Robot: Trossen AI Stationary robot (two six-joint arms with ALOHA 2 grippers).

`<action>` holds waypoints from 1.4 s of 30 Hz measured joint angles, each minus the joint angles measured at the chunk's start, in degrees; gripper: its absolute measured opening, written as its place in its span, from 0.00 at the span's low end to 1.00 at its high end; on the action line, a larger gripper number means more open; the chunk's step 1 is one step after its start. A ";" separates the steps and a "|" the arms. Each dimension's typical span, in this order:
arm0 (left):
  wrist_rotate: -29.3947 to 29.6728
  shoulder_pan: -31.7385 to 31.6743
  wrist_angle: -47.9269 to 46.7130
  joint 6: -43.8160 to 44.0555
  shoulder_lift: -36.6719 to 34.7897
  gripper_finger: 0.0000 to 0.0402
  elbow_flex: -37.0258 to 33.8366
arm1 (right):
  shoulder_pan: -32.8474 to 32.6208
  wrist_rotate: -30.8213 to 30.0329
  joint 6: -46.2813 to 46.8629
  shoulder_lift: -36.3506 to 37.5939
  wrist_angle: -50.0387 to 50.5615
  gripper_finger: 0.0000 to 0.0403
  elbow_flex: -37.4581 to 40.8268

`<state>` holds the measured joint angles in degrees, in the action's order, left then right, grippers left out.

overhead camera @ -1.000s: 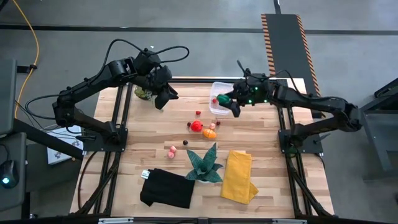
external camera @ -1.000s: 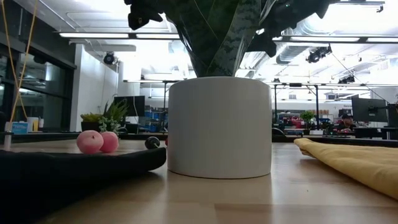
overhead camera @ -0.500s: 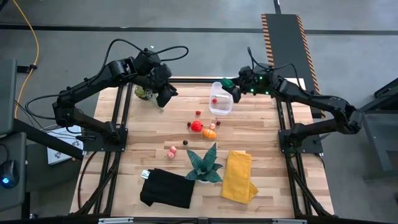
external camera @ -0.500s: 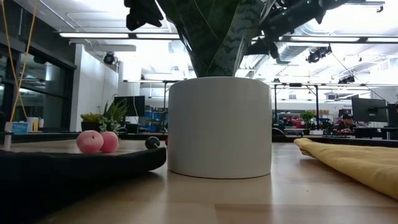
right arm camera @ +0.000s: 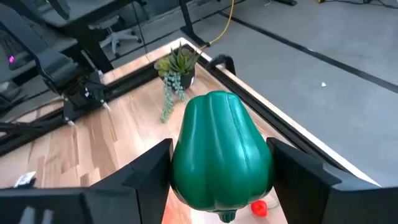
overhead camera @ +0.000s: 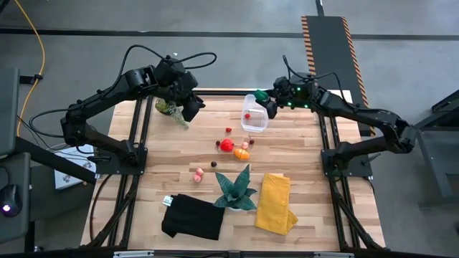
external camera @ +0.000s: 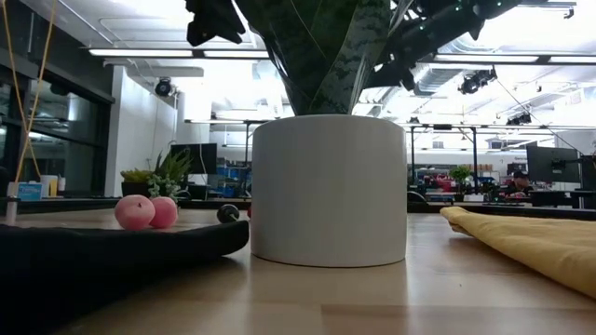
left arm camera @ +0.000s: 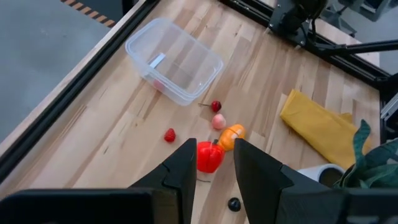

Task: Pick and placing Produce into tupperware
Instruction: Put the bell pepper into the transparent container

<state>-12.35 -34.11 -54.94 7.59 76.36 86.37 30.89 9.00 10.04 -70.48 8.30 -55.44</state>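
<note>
I've swung my right gripper up from over the middle of the tub to its far corner, pinching the green pepper, so the drop hasn't happened and only a small red piece sits inside. My left gripper waits near the potted plant, fingers slightly apart and empty, while the red pepper and the other produce lie on the table

The tupperware sits near the table's far edge, one small toy fruit inside; the potted plant stands at the far left corner, two cloths along the near edge
</note>
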 joint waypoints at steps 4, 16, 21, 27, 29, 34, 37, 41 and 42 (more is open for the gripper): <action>-0.01 0.00 0.00 0.89 0.00 0.24 0.00 | 0.57 0.52 -0.07 -1.94 2.23 0.56 -1.80; 0.00 0.00 -0.02 1.80 0.02 0.24 0.00 | 5.18 0.52 -6.63 -13.92 26.29 0.56 -23.31; -0.01 0.00 -0.02 1.78 0.02 0.24 0.00 | 6.25 0.50 -7.28 -19.22 32.32 0.56 -31.15; -0.01 0.00 -0.04 1.78 0.02 0.24 0.00 | 6.36 -1.94 -5.90 -26.20 41.64 0.56 -38.74; -0.01 0.00 -0.04 1.75 0.02 0.24 0.01 | 6.31 -2.65 -5.86 -28.27 43.91 0.56 -40.25; -0.01 0.00 -0.07 1.73 0.02 0.24 0.00 | 6.12 -2.78 -4.81 -31.39 44.57 0.56 -40.92; -0.01 0.00 -0.09 1.65 0.02 0.24 0.00 | 6.10 -2.80 -3.90 -32.75 44.67 0.56 -40.87; -0.01 0.00 -0.09 1.02 0.02 0.24 0.00 | 6.10 -3.03 -2.82 -34.12 44.90 0.56 -40.87; -0.01 0.00 -0.10 0.98 0.02 0.24 0.00 | 6.10 -3.20 -2.78 -34.53 45.09 0.56 -40.87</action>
<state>-12.36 -34.11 -55.04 8.57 76.38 86.37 36.99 5.80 7.26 -105.01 53.39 -96.31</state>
